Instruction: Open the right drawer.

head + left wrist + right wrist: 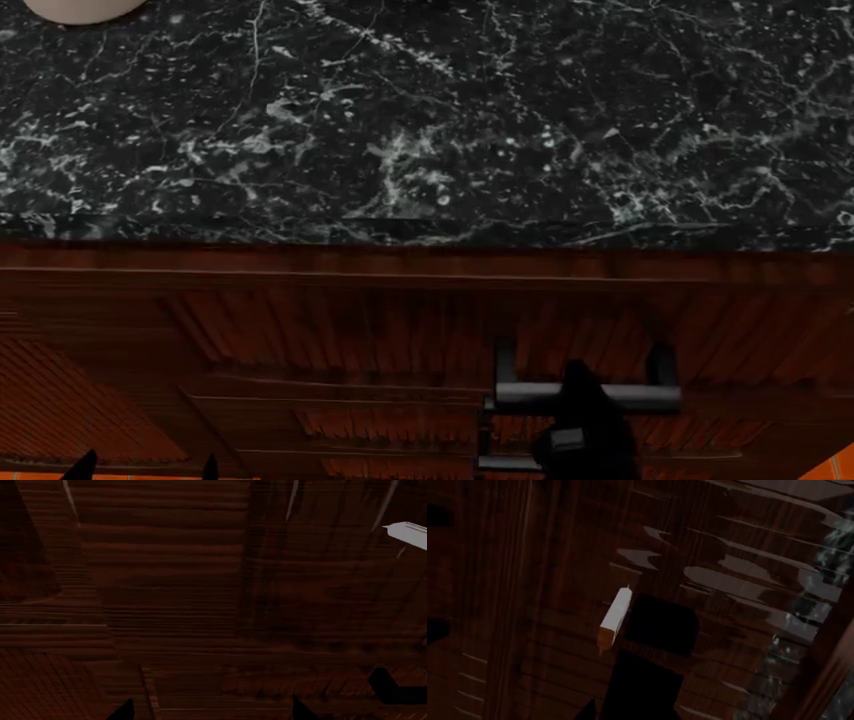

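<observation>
Right drawer [400,345], lower centre of head view beneath the marble tabletop [427,120] — apparently unopened; right gripper [577,405] at its bar handle [587,396], finger state indiscernible — grasp and pull outstanding.

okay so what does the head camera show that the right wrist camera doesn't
Only the head view shows a broad stretch of the black marble countertop, a white object at its far edge, and the whole bar handle on two black posts. Only the right wrist view gives a close look at a white object with an orange-brown end beside the right gripper. Both show the right drawer front's dark wood.
</observation>
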You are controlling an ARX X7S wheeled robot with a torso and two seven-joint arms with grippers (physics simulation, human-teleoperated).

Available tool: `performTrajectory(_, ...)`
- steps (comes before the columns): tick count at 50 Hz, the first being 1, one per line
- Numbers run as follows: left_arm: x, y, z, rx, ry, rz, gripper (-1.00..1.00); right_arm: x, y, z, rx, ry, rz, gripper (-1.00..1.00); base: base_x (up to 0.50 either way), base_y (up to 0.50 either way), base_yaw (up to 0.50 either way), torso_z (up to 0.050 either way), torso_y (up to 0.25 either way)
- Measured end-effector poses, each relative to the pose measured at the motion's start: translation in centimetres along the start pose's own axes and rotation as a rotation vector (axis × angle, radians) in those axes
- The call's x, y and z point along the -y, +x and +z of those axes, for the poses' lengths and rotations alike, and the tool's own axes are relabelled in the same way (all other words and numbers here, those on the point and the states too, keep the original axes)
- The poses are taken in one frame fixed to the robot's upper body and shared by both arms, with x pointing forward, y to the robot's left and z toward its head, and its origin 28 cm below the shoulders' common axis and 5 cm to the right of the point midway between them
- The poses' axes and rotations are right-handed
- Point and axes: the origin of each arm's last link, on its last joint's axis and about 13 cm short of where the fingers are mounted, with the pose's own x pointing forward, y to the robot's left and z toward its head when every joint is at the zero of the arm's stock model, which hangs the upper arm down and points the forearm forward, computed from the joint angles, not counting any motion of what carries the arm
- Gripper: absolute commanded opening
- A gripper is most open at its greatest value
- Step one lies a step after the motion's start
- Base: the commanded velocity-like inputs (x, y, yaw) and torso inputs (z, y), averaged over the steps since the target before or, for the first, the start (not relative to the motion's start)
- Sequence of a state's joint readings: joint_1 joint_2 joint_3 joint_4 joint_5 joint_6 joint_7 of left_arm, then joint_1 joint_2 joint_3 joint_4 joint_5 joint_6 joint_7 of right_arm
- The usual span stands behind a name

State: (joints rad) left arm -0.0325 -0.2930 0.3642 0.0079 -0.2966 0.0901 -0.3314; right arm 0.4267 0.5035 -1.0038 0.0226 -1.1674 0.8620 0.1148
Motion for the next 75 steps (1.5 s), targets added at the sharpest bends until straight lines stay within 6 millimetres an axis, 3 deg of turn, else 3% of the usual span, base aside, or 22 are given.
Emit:
performTrajectory(24,0.0,0.0,0.0,0.0,0.0,0.001,1.0,-0.2,-1.9,-0.1,0.011,0.012,0.014,-1.0,-0.08,0.0,0.0,0.001,0.003)
performTrajectory(75,0.0,0.0,-0.1,-0.001,-0.002,0.003,1.0,-0.3,-2.1,-0.2,0.01,0.022,0.006,-1.0,-0.22,0.0,0.0,0.001,0.001)
